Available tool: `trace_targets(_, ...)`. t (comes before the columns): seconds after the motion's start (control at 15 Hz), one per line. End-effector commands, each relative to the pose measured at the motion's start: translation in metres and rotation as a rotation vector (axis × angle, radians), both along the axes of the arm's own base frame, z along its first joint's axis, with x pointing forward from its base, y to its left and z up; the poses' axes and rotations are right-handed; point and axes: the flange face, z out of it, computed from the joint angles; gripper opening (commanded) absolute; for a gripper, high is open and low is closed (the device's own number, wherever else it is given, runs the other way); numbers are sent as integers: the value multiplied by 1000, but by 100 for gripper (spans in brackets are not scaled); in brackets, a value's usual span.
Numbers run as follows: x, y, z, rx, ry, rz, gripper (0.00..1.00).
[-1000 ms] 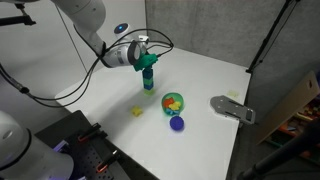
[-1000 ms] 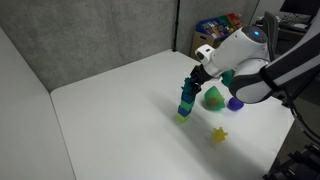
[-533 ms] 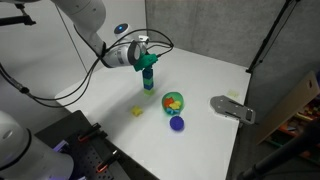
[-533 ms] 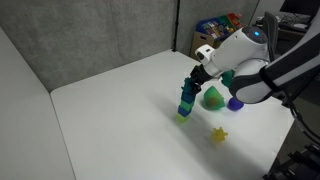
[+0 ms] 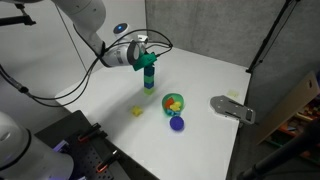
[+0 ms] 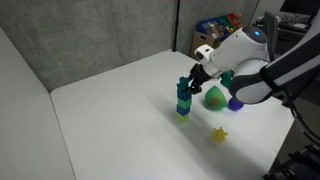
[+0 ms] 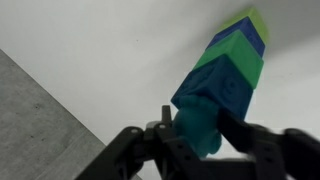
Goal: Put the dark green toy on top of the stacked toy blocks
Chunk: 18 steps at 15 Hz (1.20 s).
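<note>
The dark green toy [image 5: 148, 63] [image 6: 183, 85] rests on top of the stacked toy blocks [image 5: 149, 81] [image 6: 183, 104], a narrow upright tower of blue and green cubes near the middle of the white table. My gripper [image 5: 148, 60] [image 6: 186, 82] reaches in from the side, its fingers standing on either side of the toy, slightly parted from it. In the wrist view the teal toy [image 7: 200, 130] sits between the dark fingers of the gripper [image 7: 200, 120], with the stack [image 7: 235, 60] running away behind it.
A bright green bowl [image 5: 173, 101] [image 6: 213, 98] holding small items and a dark blue ball [image 5: 177, 124] [image 6: 236, 102] lie close to the tower. A small yellow toy [image 5: 138, 111] [image 6: 218, 134] is nearer the table's front. A grey flat fixture [image 5: 232, 108] sits at the table edge.
The jaws have parted from the dark green toy, which now stands free on the tower. The arm itself has barely moved.
</note>
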Motion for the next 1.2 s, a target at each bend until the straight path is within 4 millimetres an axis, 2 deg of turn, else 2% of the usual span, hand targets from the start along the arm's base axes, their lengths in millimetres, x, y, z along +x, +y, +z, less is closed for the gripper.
trace_targets(0.0, -7, -5, 10, 29, -3, -2, 84)
trace_targets(0.27, -7, -9, 17, 57, 2, -14, 97)
trace_targets(0.4, -7, -12, 26, 73, -3, -21, 100)
trace_targets(0.87, 3, -17, 68, 194, 78, -83, 100)
trace_targets(1.13, 13, -37, 91, 285, 176, -146, 100)
